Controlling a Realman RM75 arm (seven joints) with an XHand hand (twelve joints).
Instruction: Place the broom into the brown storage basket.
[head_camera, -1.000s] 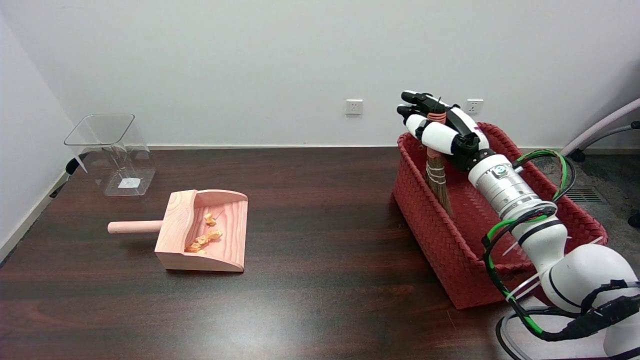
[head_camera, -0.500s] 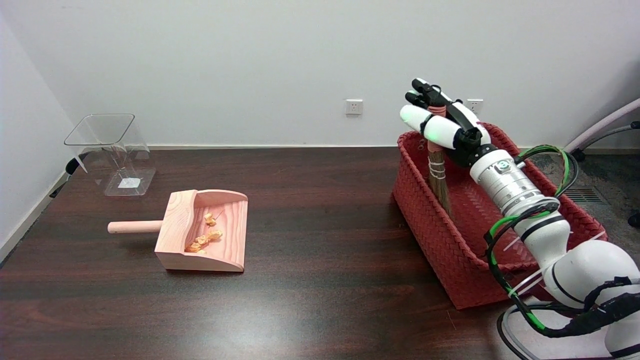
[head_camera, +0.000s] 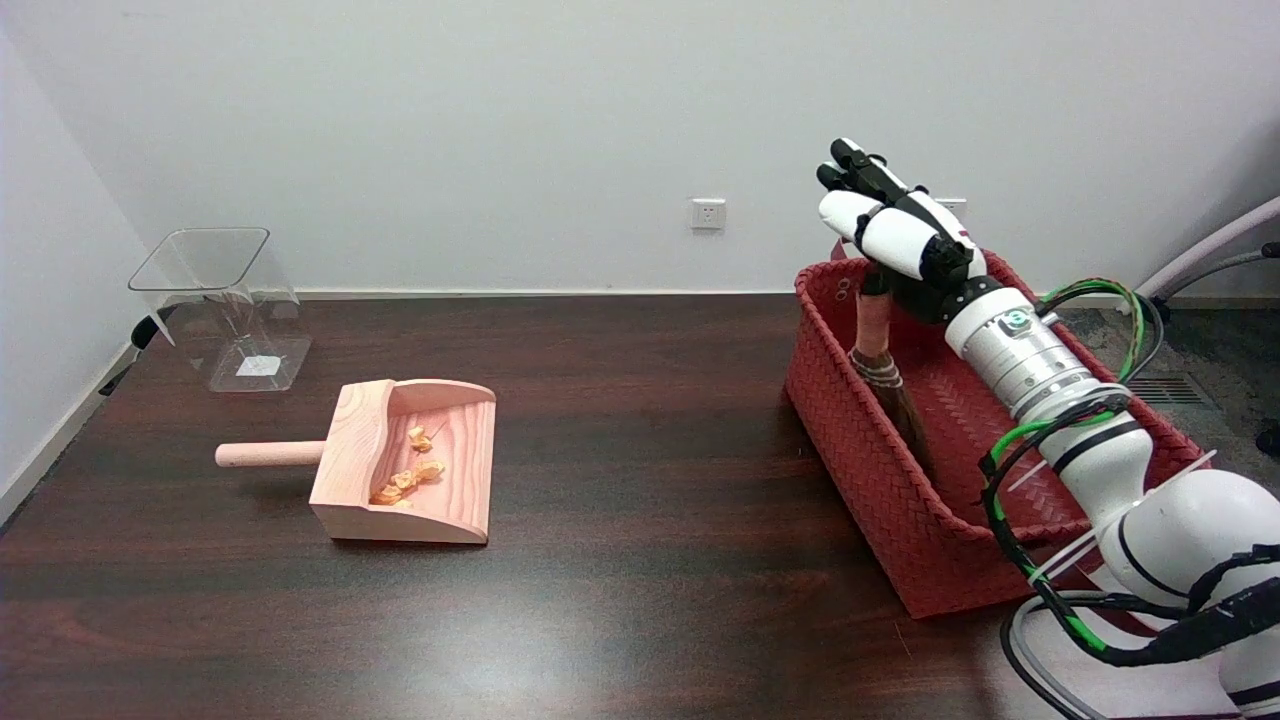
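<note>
A: Where is the broom (head_camera: 880, 355) at this moment?

B: It is inside the red storage basket (head_camera: 870, 470). It leans against the basket's left wall, handle up near the far left corner, and the bristles go down to the basket floor.

A: And the right hand (head_camera: 895, 235)?

B: It is above the far end of the basket, over the top of the broom handle. The fingers point up and away, toward the wall, and they are stretched out, not curled. I see nothing held between them. The palm seems just above the handle end, but I cannot tell if it touches it.

A: What else is around the basket?

B: To the left of the basket, well apart, a wooden dustpan (head_camera: 410, 465) lies on the dark table (head_camera: 640, 560), with some small orange scraps (head_camera: 410, 468) in it. Further left and farther back stands a clear plastic container (head_camera: 225, 305). Behind the basket, on the wall, is a white socket (head_camera: 707, 213).
</note>
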